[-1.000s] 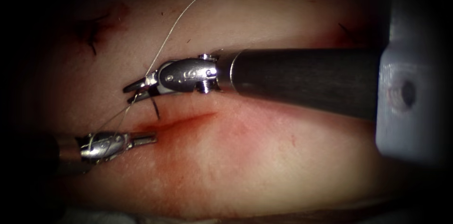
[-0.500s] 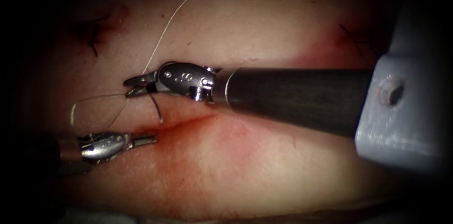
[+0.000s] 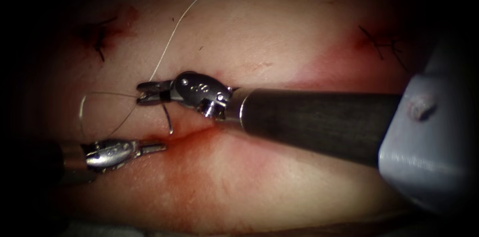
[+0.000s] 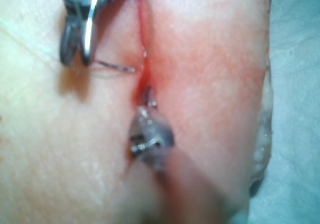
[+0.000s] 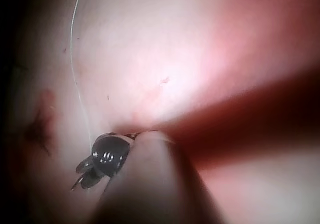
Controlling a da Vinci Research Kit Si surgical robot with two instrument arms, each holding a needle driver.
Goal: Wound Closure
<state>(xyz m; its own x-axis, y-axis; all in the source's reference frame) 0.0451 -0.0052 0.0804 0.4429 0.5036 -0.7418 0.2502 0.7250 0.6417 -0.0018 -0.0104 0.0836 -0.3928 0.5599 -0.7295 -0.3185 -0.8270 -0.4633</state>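
Note:
In the endoscope view my right tool point(image 3: 148, 92) is shut on the dark curved needle point(image 3: 167, 117) near its rear end. The needle hangs down with its tip just above the left end of the cut point(image 3: 194, 129); I cannot tell whether it touches the tissue point(image 3: 279, 27). Thread point(image 3: 174, 32) rises from these jaws, and a slack loop bulges left toward my left tool point(image 3: 154, 146). That tool is shut, its tip at the cut's left end, with nothing seen in it. The left wrist view shows the left tool point(image 4: 149, 98) at the cut point(image 4: 142, 24), and the needle point(image 4: 112, 66) beside it.
Older stitches with dark thread ends sit at the upper left point(image 3: 100, 37) and upper right point(image 3: 379, 42). Red fluid point(image 3: 234, 157) stains the tissue around the cut. A pale drape point(image 4: 295, 84) borders the tissue. The right shaft point(image 3: 309, 117) crosses over the cut's right part.
The right tool's shaft has dropped lower and its wrist has turned, still holding the needle. The thread between the tools has gone slack into a loop at the left. The left tool stayed put.

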